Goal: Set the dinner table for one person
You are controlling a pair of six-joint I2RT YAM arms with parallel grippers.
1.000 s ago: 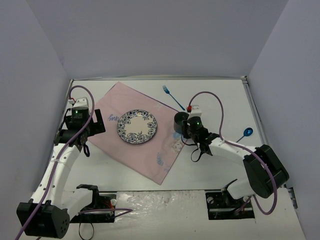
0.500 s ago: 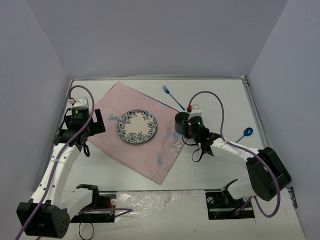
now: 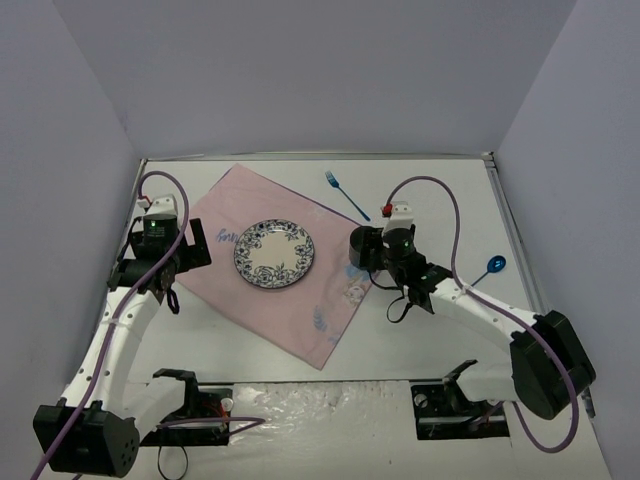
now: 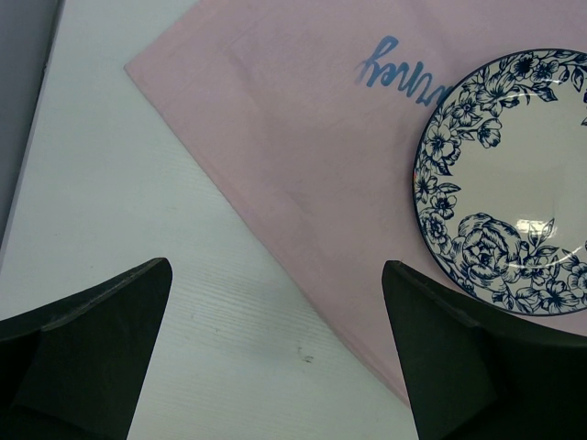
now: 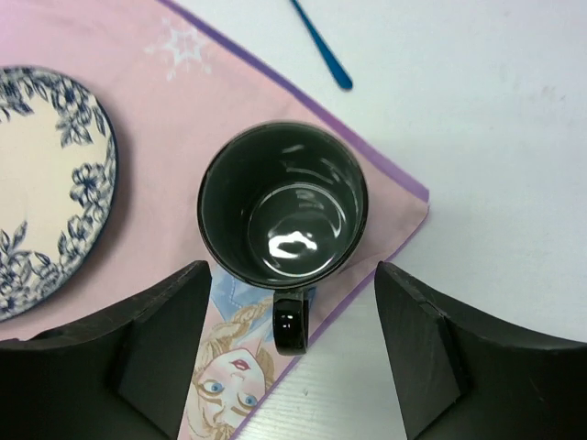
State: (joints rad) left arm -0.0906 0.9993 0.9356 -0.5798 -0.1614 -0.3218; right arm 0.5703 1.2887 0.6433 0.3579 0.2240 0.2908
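**Mug on cloth corner, both grippers open**

White walls close in the table, which fills the floor of the view and bears everything else. A pink cloth lies skewed on it, with a blue-flowered plate on top. The cloth carries blue cursive writing that I cannot read, and a cartoon girl's face.

A black mug stands upright on the cloth's right corner. The right gripper is above it, fingers spread wide either side of the handle, with no contact visible. The left gripper is also wide apart, holding nothing, over the cloth's left edge. A blue fork and spoon lie on bare table.

Since a second ago the right wrist has risen and its elbow has swung out. The mug, plate and left arm have not moved.
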